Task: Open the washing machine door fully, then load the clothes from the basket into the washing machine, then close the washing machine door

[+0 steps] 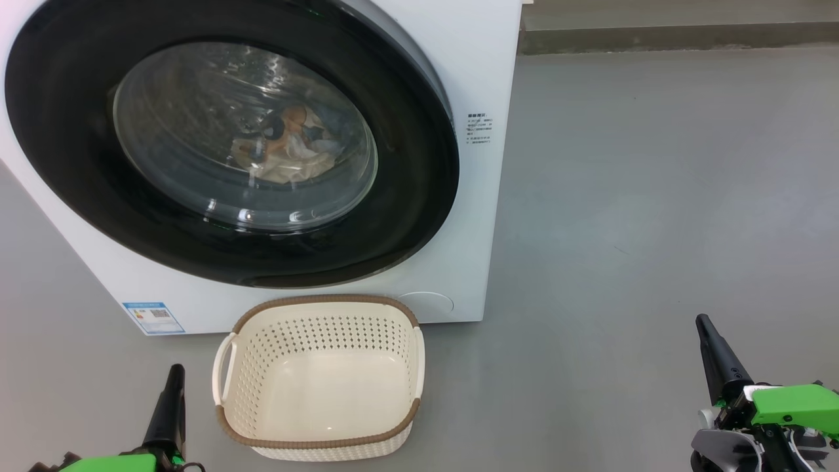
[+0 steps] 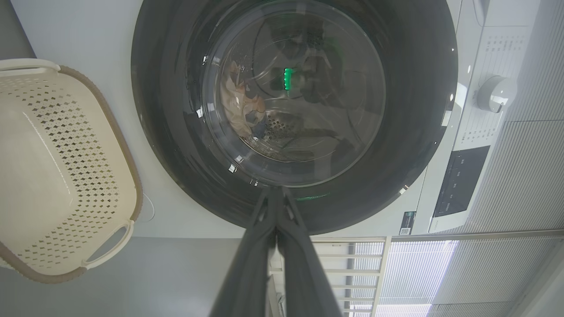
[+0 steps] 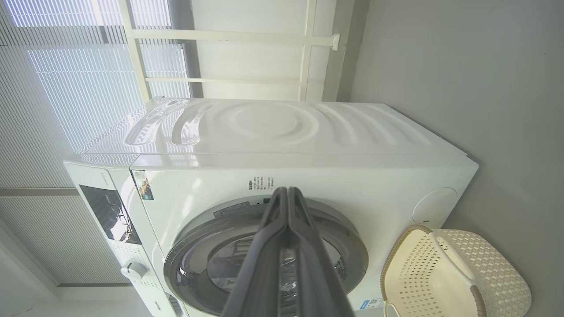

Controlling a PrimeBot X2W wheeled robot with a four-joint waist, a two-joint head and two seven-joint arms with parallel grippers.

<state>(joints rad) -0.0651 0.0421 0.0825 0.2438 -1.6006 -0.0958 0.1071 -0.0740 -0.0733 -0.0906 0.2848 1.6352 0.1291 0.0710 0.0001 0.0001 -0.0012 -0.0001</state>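
Left gripper (image 1: 175, 375) and right gripper (image 1: 704, 324) pinched shut, empty. Basket (image 1: 328, 300) bare, clothes (image 1: 288, 147) behind the shut washing machine door (image 1: 78, 118). I judge closing done; next, check the latch.

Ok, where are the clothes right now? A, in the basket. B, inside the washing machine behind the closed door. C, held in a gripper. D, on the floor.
B: the clothes show through the glass of the closed door, and the basket holds nothing.
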